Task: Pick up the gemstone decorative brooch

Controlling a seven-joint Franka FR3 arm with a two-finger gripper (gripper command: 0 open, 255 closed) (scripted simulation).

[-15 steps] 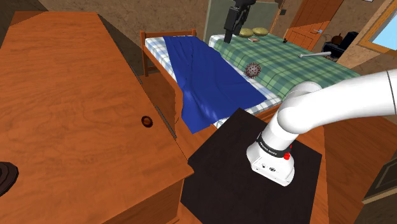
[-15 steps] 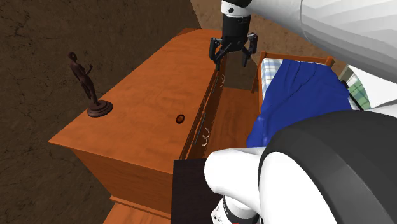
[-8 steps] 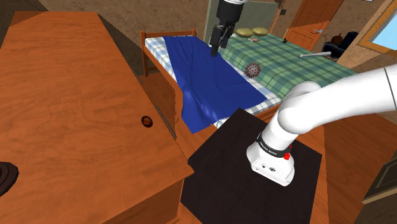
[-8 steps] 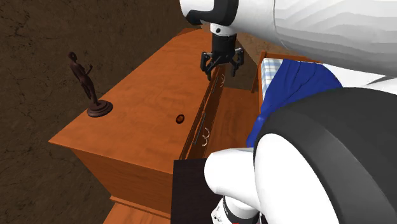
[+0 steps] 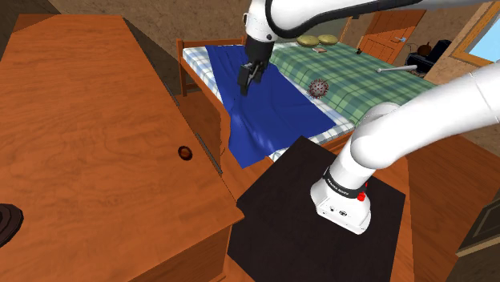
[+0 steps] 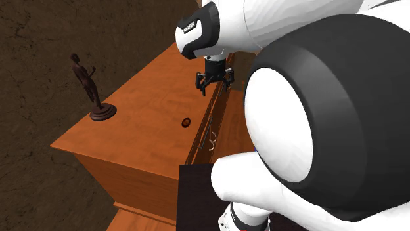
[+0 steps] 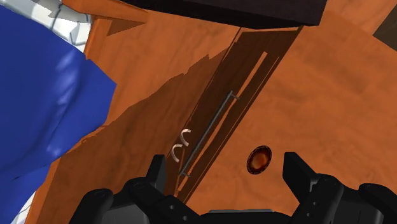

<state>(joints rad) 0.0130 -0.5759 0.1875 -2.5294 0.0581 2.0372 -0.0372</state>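
So the white arm (image 5: pixel 385 132) is raised from its base and arched back over toward the shoulder view's left, wrist bent downward. The black hand (image 5: pixel 244 80) is pointed down at a slight tilt. In the second exterior view it's seen hanging below the wrist. Both fingers (image 7: pixel 298 172) are spread wide apart.
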